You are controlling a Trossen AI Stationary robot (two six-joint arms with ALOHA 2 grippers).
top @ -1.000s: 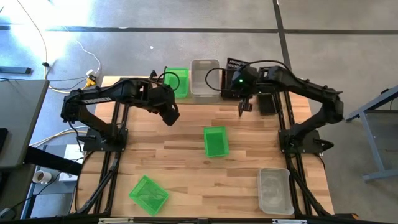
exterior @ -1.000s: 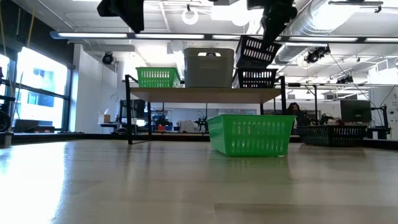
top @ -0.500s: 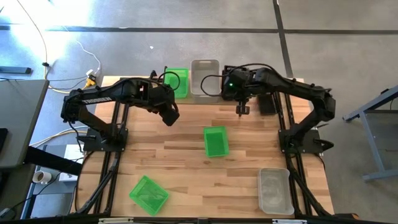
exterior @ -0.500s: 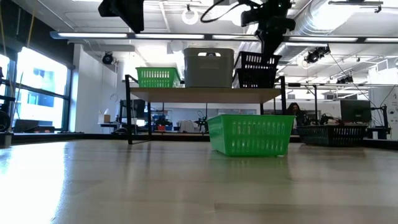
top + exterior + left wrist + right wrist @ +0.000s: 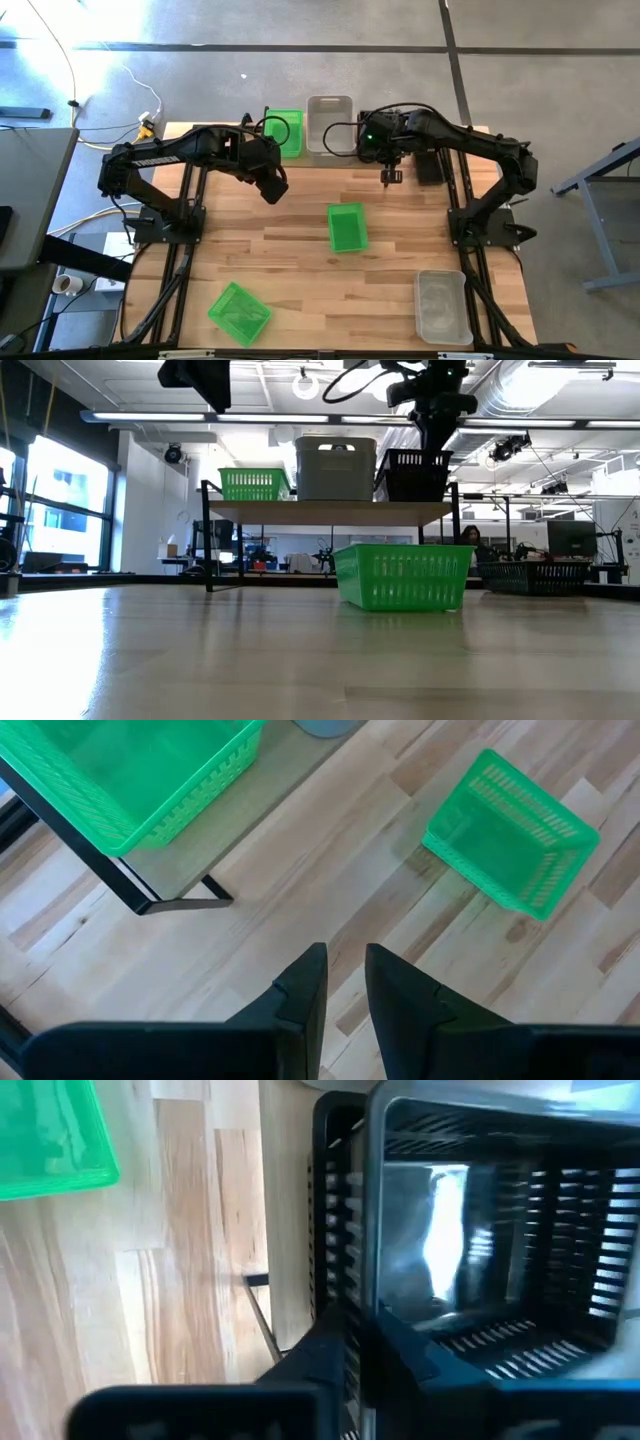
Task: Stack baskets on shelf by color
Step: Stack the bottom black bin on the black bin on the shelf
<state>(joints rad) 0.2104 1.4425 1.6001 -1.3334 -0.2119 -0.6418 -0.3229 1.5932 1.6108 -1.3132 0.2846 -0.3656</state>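
While the right gripper is clamped on the black basket at the shelf's right end, full nesting should be confirmed before release; the left gripper hangs nearly closed, empty.

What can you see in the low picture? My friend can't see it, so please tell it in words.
A wood-topped shelf holds a green basket, a whitish-grey basket and black baskets in a row, with the right claw gripping the black one's rim from above. Another green basket sits on the table in front.
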